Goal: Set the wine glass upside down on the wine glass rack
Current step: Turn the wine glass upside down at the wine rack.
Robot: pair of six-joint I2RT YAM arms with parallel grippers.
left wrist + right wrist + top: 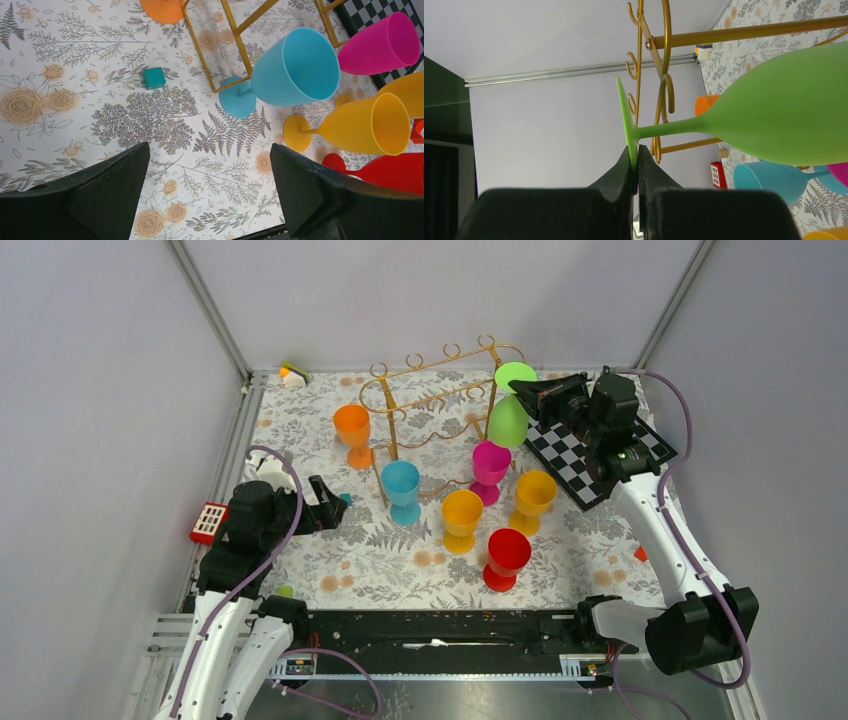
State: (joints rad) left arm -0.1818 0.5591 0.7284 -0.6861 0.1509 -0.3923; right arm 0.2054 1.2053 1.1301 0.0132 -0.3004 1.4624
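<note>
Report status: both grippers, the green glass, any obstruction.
Right gripper shut on green wine glass by its foot; left gripper open, empty. Glass inverted at wine glass rack's right end. Close by: pink glass.

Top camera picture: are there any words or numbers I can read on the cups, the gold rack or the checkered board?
None to read. The cups, gold rack and checkered board show no words or numbers.
The small red grid block at the left is too small to tell.
</note>
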